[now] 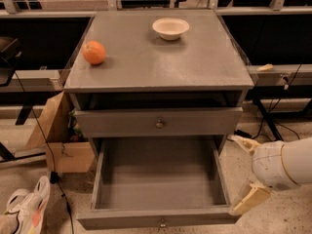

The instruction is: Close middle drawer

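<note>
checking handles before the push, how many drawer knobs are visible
2: one on the upper drawer, one on the front of the open middle drawer, bottom edge. Any lower knob is hidden. The gripper sits right of it.

on the grey surface [161,67] you have an orange [93,52] near the left edge and a white bowl [170,28] toward the back, well apart, with a cardboard box [58,143] and a sneaker [22,211] down at the left.
</note>
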`<control>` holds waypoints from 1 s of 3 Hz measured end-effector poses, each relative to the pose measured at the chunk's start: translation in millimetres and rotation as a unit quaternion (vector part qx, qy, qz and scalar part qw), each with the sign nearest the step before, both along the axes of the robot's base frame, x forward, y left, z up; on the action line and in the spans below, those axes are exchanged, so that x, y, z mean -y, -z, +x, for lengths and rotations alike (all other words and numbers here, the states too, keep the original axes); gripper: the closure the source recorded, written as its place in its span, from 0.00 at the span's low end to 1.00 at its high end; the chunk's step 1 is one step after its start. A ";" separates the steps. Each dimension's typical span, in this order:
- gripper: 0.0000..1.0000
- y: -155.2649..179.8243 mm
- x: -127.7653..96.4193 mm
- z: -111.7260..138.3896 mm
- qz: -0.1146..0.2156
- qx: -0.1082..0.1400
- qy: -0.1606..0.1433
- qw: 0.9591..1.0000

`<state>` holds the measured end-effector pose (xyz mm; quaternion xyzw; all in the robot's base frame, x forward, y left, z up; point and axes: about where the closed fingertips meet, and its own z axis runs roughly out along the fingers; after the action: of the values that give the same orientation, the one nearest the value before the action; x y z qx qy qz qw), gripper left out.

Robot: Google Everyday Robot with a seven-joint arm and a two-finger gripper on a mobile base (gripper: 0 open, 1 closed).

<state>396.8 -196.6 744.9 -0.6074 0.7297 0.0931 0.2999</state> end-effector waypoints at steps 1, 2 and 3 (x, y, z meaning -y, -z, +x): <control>0.00 0.0 0.0 0.0 0.000 0.000 0.000 1.000; 0.00 8.7 -2.2 10.7 0.018 0.015 -0.013 1.000; 0.00 50.7 1.6 33.5 0.043 0.023 -0.021 0.999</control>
<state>430.3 -198.2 694.2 -0.6115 0.7047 0.1168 0.3404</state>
